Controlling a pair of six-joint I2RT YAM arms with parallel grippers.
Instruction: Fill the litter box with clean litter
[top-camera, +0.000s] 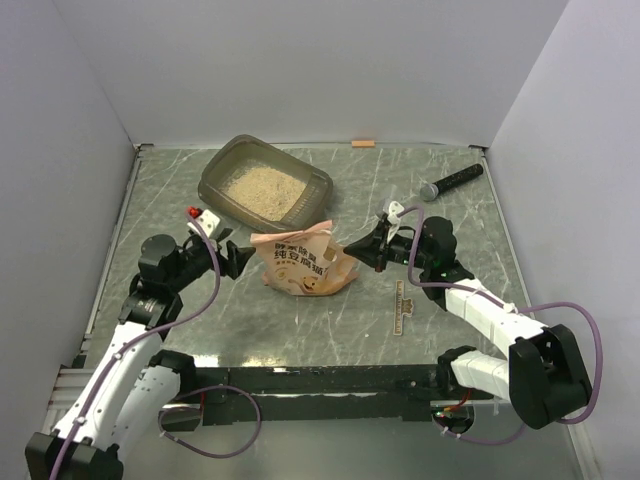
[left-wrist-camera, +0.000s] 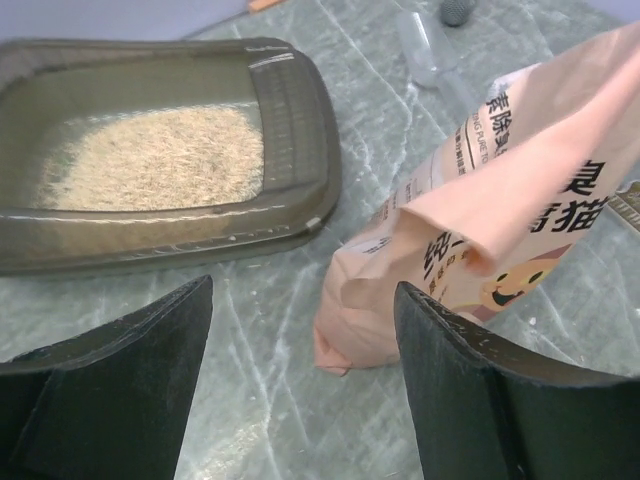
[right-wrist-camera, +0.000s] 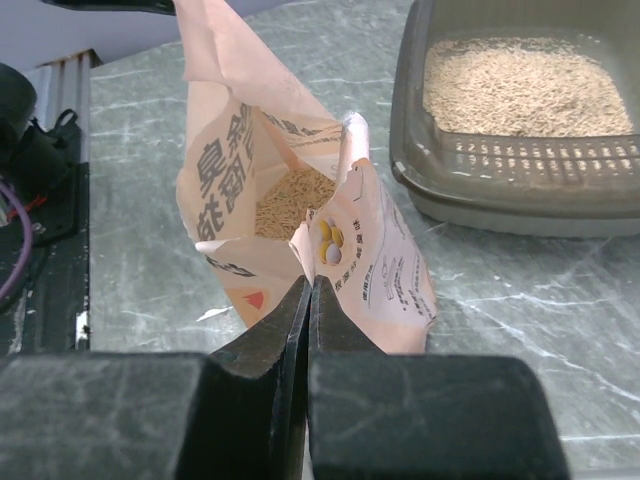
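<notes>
The litter box (top-camera: 222, 165) stands at the back left of the table with a layer of beige clean litter (top-camera: 264, 186) in it. The orange-pink pouch (top-camera: 303, 262) stands upright in the middle, its top open, and more granules (right-wrist-camera: 290, 200) show inside it. My right gripper (top-camera: 352, 250) is shut on the pouch's right side seam (right-wrist-camera: 330, 262). Just left of the pouch, my left gripper (left-wrist-camera: 302, 290) is open and holds nothing; the pouch's bottom corner (left-wrist-camera: 345, 350) lies beyond its fingertips. The litter box (left-wrist-camera: 300, 120) lies ahead and to the left of it.
A black microphone-like stick (top-camera: 452, 181) lies at the back right. A small brown strip (top-camera: 402, 308) lies on the table by the right arm, and an orange tab (top-camera: 363, 143) sits at the back wall. White walls close in three sides.
</notes>
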